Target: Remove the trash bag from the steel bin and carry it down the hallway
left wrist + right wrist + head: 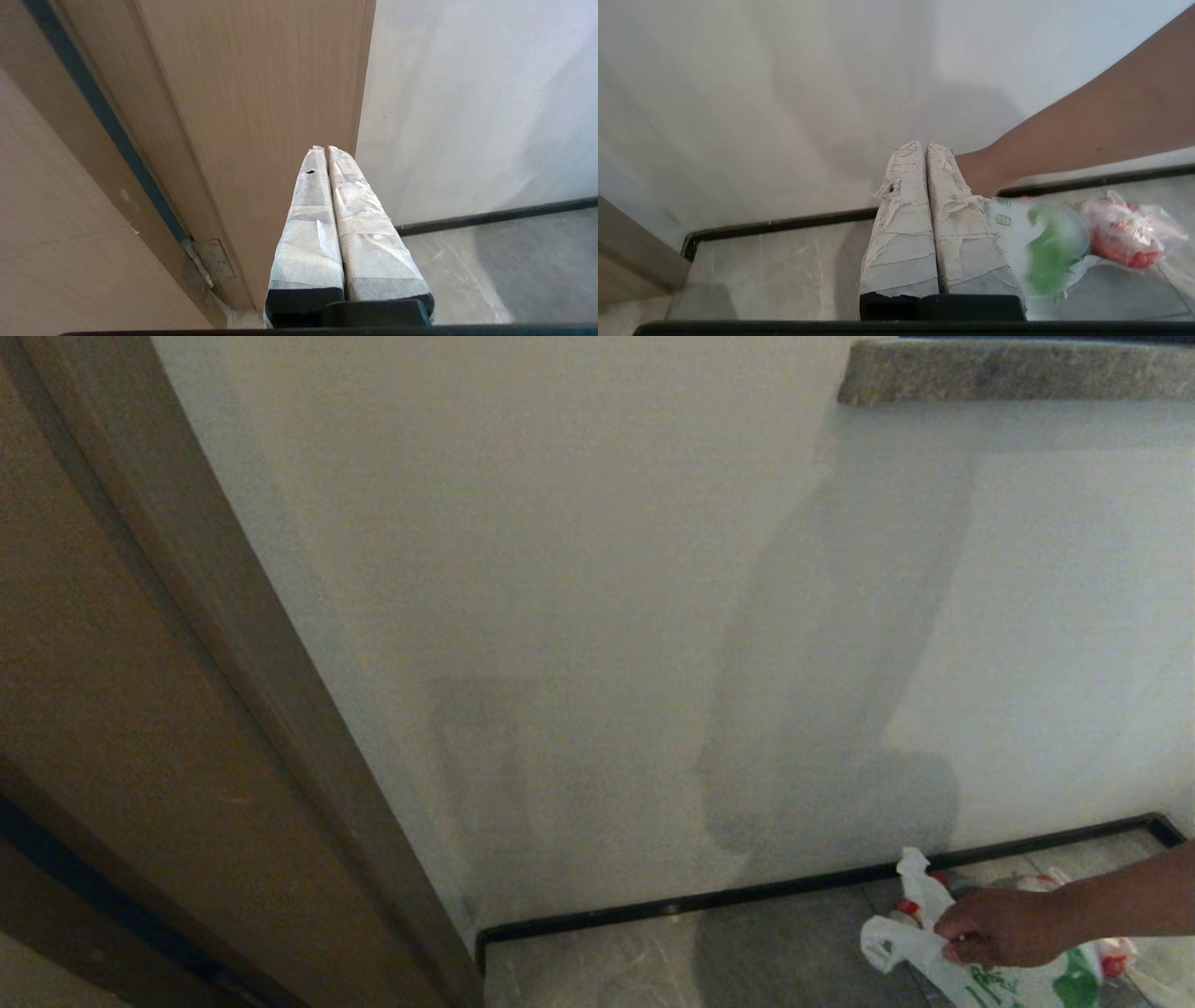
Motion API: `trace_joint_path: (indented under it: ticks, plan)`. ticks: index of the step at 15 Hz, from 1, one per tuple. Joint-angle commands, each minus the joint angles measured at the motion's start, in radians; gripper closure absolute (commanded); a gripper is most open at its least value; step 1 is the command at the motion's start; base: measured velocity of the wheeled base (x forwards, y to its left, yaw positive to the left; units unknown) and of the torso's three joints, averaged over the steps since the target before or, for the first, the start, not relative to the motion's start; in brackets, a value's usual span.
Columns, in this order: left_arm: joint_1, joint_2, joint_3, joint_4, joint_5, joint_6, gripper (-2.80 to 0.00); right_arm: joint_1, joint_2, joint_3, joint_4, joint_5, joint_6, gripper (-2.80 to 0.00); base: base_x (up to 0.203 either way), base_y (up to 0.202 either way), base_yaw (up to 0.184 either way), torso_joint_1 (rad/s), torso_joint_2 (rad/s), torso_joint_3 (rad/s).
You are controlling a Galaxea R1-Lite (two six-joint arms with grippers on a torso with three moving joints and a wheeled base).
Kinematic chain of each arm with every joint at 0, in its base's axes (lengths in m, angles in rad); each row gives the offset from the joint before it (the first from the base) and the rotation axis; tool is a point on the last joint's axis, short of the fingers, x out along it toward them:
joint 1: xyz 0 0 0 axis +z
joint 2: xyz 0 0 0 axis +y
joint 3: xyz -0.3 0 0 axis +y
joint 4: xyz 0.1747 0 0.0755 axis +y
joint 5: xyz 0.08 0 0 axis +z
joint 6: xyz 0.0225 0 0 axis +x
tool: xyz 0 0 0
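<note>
The trash bag point(971, 975) lies on the floor point(747, 952) by the wall point(597, 616), low on the robot's right side. It is white with green print. A person's hand point(994, 926) is on it, pinching the top of the bag. A clear bag with red stuff point(1129, 233) lies just beside it, touching it or nearly so.

The right gripper point(924, 145) points at the wall, near the bag but not on it. Its two fingers are pressed together and hold nothing. The left gripper point(325, 148) is also pressed together and empty. It points at a brown door point(252, 116), well apart from the bag.

I think no step is really going yet. What looks like a round grey bin shows in part by the white bag, but I cannot tell if the bag came out of it. The robot does not hold the bag. Next, I think, the right gripper must spread, go down to a bag handle and pinch it. The person's hand is in the way, so that needs care.

Count: one trash bag, one clear bag, one hand, two grippers, one door, what looks like one bin.
</note>
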Motion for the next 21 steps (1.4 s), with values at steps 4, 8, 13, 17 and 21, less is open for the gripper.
trace_joint_path:
  ticks: [4,8,13,17,21]
  plan:
    - [0.0,0.0,0.0,-0.001,0.0,0.001,0.0,0.0,0.002,0.0,0.0,0.0,0.0,0.0,0.0,0.0,0.0,0.002,0.0,0.193]
    - [0.0,0.0,0.0,-0.001,0.0,0.001,0.0,0.0,0.002,0.0,0.0,0.0,0.0,0.0,0.0,0.0,0.0,0.002,0.0,0.045]
    - [0.0,0.0,0.0,-0.001,-0.001,0.004,0.0,0.0,0.002,0.0,0.0,0.0,0.0,0.0,0.0,0.0,0.0,0.0,0.0,0.0]
    - [0.0,0.0,0.0,-0.001,-0.001,0.004,0.0,0.0,0.002,0.0,0.0,0.0,0.0,0.0,0.0,0.0,0.0,0.0,0.0,0.0]
    - [0.0,0.0,0.0,-0.001,-0.001,0.003,0.0,0.0,0.002,0.0,0.0,0.0,0.0,0.0,0.0,0.0,0.0,0.0,0.0,0.0]
